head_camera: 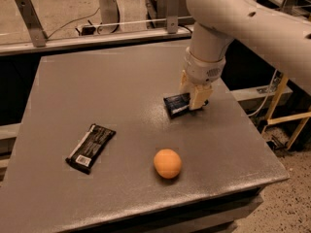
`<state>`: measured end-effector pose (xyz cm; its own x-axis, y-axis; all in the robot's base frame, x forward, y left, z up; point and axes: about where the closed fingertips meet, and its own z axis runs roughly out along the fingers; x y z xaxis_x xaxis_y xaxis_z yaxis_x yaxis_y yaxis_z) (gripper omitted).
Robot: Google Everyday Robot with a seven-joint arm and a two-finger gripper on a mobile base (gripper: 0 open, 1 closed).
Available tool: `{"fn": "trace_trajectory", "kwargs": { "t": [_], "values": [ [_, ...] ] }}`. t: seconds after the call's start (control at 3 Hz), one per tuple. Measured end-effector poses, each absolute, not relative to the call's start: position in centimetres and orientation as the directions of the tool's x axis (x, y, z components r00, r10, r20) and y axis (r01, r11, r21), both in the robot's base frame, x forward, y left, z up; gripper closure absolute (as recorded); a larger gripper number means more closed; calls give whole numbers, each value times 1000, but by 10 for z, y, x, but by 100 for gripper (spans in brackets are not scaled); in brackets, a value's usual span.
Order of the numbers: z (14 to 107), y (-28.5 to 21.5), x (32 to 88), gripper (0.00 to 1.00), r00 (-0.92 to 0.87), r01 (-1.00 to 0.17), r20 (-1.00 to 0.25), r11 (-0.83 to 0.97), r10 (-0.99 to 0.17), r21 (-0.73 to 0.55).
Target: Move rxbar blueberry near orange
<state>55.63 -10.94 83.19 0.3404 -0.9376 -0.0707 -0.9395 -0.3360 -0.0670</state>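
The rxbar blueberry, a small dark navy wrapper, is on the right part of the grey table. Its right end is between the cream fingers of my gripper. The gripper points down from the white arm and is shut on that end, holding the bar at or just above the table top. The orange sits nearer the front edge, about a bar's length below and slightly left of the bar. It stands apart from both the bar and the gripper.
A longer black wrapper with a white barcode label lies at the front left. Metal posts and a rail run along the table's far edge. The table's right edge drops off close to the gripper, with a yellow frame beyond.
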Motion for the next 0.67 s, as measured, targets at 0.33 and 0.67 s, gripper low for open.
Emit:
{"fn": "trace_trajectory", "kwargs": {
  "t": [0.33,0.67],
  "values": [
    [862,-117,544,100,351,-934,-162,-335,-922,-121],
    [881,-121,528,100,359,-931,-180,-337,-916,-139]
  ]
}}
